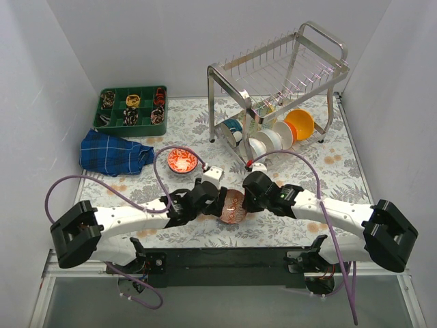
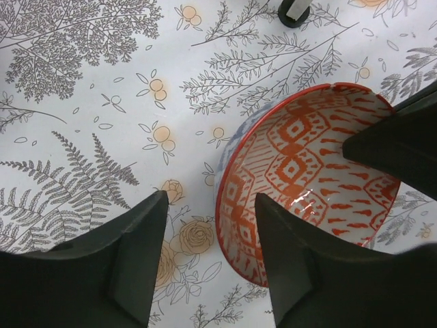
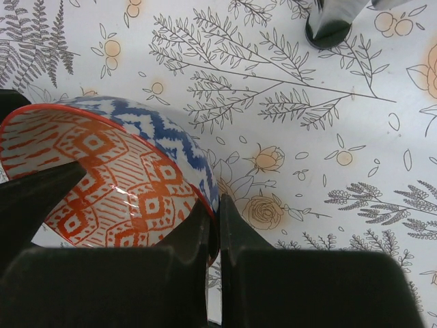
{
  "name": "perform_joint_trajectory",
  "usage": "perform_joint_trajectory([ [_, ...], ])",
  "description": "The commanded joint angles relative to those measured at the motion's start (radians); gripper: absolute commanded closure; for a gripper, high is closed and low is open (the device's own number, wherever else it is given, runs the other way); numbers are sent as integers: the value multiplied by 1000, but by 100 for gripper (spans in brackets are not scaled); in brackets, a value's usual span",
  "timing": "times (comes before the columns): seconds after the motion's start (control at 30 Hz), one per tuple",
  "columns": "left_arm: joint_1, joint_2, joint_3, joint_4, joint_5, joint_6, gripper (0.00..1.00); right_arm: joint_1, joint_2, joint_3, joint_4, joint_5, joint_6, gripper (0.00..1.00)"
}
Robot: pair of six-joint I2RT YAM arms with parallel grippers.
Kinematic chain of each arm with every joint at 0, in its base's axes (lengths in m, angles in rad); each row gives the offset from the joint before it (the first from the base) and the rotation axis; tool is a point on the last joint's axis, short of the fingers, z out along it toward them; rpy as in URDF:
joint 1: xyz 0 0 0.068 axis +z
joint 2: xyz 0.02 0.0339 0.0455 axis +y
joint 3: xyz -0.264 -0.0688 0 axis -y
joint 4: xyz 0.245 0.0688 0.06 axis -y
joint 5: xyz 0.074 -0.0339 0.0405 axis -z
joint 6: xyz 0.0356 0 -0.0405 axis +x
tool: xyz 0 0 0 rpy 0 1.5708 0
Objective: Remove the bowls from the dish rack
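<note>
A bowl, red-orange patterned inside and blue-white outside [image 1: 233, 206], is held tilted just above the floral table cover between both arms. My right gripper [image 1: 246, 200] is shut on its rim; in the right wrist view its fingers [image 3: 214, 225] pinch the bowl [image 3: 116, 178]. My left gripper [image 1: 217, 202] is open and straddles the opposite rim: in the left wrist view [image 2: 212, 253] one finger is inside the bowl [image 2: 307, 171], one outside. The steel dish rack [image 1: 280, 72] stands at the back right with teal [image 1: 232, 127], white [image 1: 268, 141] and orange [image 1: 301, 123] bowls in its lower tier.
A red patterned bowl [image 1: 182, 160] sits on the table left of centre. A blue checked cloth [image 1: 113, 152] lies at the left, with a green compartment tray [image 1: 133, 107] behind it. A rack foot shows at the top of both wrist views [image 2: 297, 10] [image 3: 328, 27].
</note>
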Motion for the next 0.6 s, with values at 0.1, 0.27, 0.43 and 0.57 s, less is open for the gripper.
perform_joint_trajectory([
  [0.1,-79,108,97,-30,-208,-22,71,15,-2,46,28,39,43,99],
  [0.27,-88,119,105,-43,-220,-36,100,21,-15,40,30,50,53,99],
  [0.43,-84,85,120,-76,-254,-16,100,23,-58,9,47,75,56,70],
  [0.57,-39,44,135,-110,-208,-1,100,23,-147,-34,86,107,47,45],
])
